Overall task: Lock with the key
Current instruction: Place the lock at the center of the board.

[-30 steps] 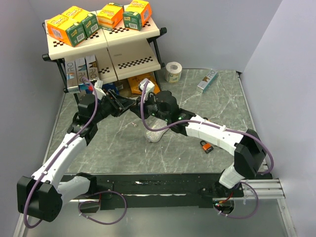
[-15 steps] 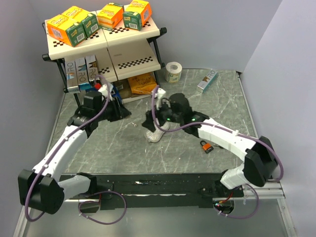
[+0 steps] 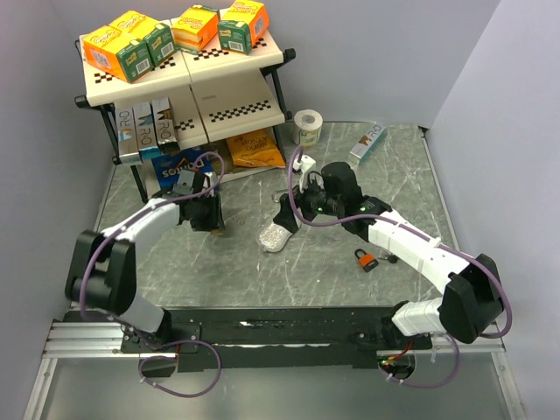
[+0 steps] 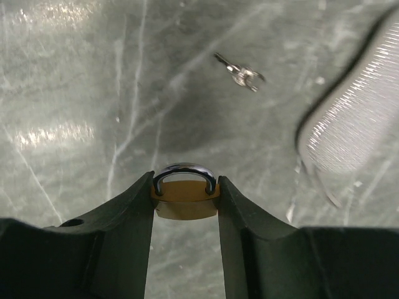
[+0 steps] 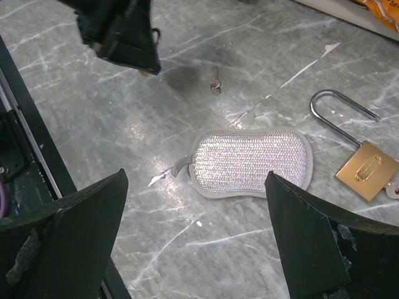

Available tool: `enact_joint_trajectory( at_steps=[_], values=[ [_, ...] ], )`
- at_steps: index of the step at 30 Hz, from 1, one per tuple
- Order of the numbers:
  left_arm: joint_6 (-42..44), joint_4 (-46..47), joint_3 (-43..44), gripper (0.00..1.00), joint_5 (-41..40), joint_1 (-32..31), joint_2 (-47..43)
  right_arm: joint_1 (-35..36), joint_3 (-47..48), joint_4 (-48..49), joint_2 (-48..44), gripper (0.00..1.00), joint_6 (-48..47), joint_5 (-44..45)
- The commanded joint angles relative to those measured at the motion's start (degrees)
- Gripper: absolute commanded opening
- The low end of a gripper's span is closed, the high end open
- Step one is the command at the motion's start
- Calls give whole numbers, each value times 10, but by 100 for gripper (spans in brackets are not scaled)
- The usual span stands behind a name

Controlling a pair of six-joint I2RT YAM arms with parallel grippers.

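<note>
Left tool (image 4: pixel 185 185) was pinching a small brass padlock (image 4: pixel 184 207) by its body, shackle (image 4: pixel 184 169) poking forward, down near the worktop (image 4: pixel 62 68), with the tiny key (image 4: pixel 240 73) lying loose a bit ahead of it. Right tool (image 5: pixel 194 177) was spread wide with nothing in it, hovering over a silver scrubber pad (image 5: pixel 249 162). My guess: that key's thin, light and slippery on the hard top, so grab its fatter head end; the lock's solid.
</note>
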State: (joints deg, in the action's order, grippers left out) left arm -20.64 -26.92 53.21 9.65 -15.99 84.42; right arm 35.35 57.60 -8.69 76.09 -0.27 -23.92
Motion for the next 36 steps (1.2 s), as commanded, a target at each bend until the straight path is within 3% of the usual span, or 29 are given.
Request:
enact_joint_trajectory(
  at_steps=[1, 10, 16, 29, 36],
  values=[
    [11, 17, 45, 9, -21, -1, 47, -2, -6, -8, -29, 99, -7, -2],
    [10, 39, 70, 12, -42, -3, 115, -6, -23, -11, -38, 99, -1, -2],
    [10, 46, 76, 20, -43, -6, 149, -14, -26, -10, -38, 99, 1, 3],
    [5, 37, 77, 69, -58, -8, 154, -26, -24, -8, -34, 99, 17, 2],
    [11, 33, 70, 75, -26, -8, 85, -57, 1, -31, -29, 99, -24, -11]
  ],
)
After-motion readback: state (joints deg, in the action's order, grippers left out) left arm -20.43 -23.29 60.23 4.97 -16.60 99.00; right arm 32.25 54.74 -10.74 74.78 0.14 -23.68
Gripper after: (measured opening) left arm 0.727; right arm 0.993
